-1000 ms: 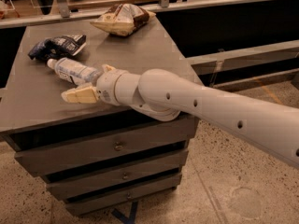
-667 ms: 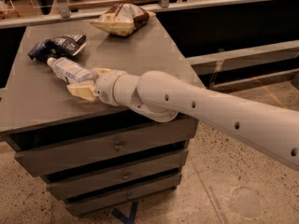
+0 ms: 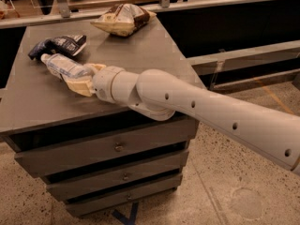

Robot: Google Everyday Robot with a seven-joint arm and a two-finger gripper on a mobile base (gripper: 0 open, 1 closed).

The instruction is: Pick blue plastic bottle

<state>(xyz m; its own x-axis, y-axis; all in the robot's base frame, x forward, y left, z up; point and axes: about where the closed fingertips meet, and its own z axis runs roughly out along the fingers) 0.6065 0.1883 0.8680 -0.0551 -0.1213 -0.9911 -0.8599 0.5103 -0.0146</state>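
Note:
The blue plastic bottle point(image 3: 63, 66) lies on its side on the left part of the grey cabinet top point(image 3: 136, 55), with its white cap pointing to the back left. My gripper point(image 3: 82, 75) reaches in from the right at tabletop height. Its tan fingers point(image 3: 78, 85) are closing on either side of the bottle's base end. The bottle still rests on the top.
A dark blue snack bag point(image 3: 58, 45) lies just behind the bottle. A tan-and-white chip bag point(image 3: 123, 18) lies at the back edge. The cabinet has drawers point(image 3: 117, 146) below. A rail point(image 3: 187, 3) runs behind, and the floor is speckled to the right.
My gripper has moved left and a little farther back along the cabinet top, so its fingers now flank the bottle's base. The bottle has shifted slightly to the back left; the bags have not moved.

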